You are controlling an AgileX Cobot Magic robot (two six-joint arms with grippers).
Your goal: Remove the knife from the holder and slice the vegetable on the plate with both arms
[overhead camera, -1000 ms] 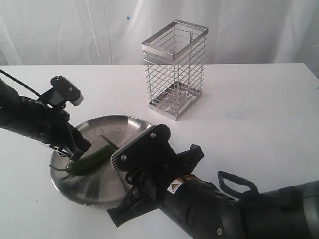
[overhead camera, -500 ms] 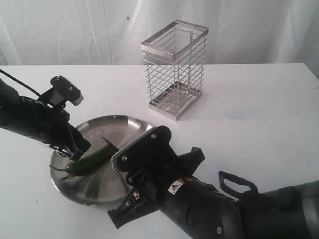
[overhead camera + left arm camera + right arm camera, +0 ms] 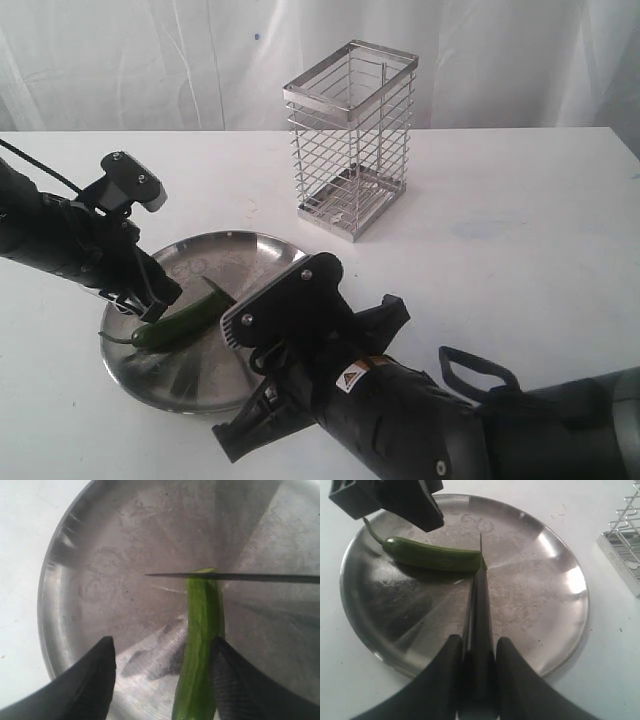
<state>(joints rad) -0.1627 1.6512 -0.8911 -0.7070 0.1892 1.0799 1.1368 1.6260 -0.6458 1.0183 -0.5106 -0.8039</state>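
Note:
The green vegetable lies on the steel plate, stem toward the plate's left rim. My left gripper is open and hovers over the vegetable; one finger is above its side, the other stands well apart. My right gripper is shut on the handle of the black knife. The blade stands edge-down across the vegetable's blunt end, far from the stem. In the exterior view only the knife tip shows past the right arm. The holder stands empty behind the plate.
The bulky right arm covers the plate's near right rim in the exterior view. The holder's base sits a short way beyond the plate. White tabletop extends to the right of the holder, and a white curtain hangs behind.
The right wrist has stayed practically still with the knife. The left gripper and the vegetable have stayed where they were.

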